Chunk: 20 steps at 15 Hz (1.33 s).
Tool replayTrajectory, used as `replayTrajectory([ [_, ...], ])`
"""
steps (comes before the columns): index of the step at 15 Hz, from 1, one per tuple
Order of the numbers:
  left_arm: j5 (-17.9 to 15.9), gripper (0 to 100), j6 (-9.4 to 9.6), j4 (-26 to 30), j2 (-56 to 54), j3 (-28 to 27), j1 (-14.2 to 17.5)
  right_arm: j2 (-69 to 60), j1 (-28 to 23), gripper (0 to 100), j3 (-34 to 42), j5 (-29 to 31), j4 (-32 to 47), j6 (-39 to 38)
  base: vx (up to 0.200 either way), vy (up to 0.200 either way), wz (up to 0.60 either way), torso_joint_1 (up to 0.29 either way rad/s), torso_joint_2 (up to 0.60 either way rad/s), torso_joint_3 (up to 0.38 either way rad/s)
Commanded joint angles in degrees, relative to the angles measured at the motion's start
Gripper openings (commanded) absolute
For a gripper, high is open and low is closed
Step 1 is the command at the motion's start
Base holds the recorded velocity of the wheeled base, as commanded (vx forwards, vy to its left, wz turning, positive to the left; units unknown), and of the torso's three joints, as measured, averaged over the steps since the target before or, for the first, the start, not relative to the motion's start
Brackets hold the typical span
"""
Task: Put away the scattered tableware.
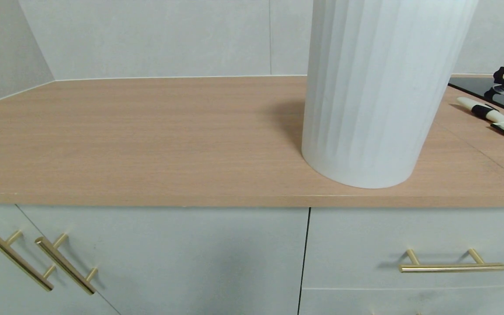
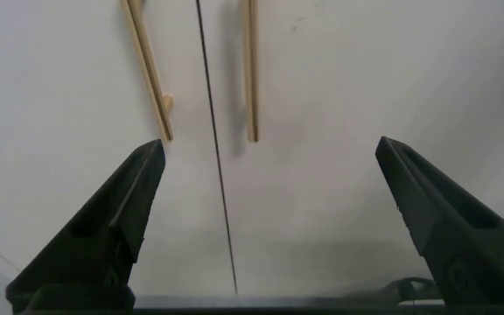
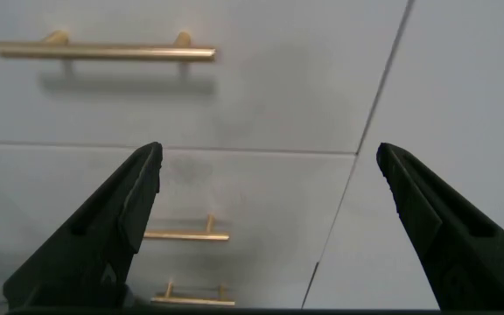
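Note:
A tall white ribbed container [image 1: 374,87] stands on the wooden countertop [image 1: 147,140] right of centre. At the right edge of the counter lies a cream utensil with black bands [image 1: 497,121]. My left gripper [image 2: 269,157] is open and empty, facing white cabinet doors with two gold bar handles [image 2: 151,70]. My right gripper [image 3: 269,162] is also open and empty, facing white drawer fronts with a gold bar handle [image 3: 103,52].
A black cooktop [image 1: 497,94] with black pan supports sits at the far right back. Grey tiled walls bound the counter at the back and left. Below the counter edge are white cabinet doors with gold handles [image 1: 42,262] and a drawer handle [image 1: 451,266].

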State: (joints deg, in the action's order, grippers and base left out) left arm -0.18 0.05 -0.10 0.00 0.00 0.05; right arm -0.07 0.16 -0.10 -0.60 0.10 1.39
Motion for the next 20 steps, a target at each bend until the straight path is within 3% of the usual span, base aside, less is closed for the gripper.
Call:
replayTrajectory([
  [1,0.0,100,-0.05,0.0,0.0,0.0,0.0,0.1,0.0,100,0.0,0.0,0.0,0.0,0.0,-0.2,0.0,0.002,0.0,0.002],
  [6,0.0,100,-0.05,0.0,0.0,0.0,0.0,0.1,0.0,100,0.0,0.0,0.0,0.0,0.0,-0.2,0.0,0.002,0.0,0.001],
  [20,0.0,100,-0.05,0.0,0.0,0.0,0.0,0.1,0.0,100,0.0,0.0,0.0,0.0,0.0,0.0,0.0,0.0,0.0,0.0],
])
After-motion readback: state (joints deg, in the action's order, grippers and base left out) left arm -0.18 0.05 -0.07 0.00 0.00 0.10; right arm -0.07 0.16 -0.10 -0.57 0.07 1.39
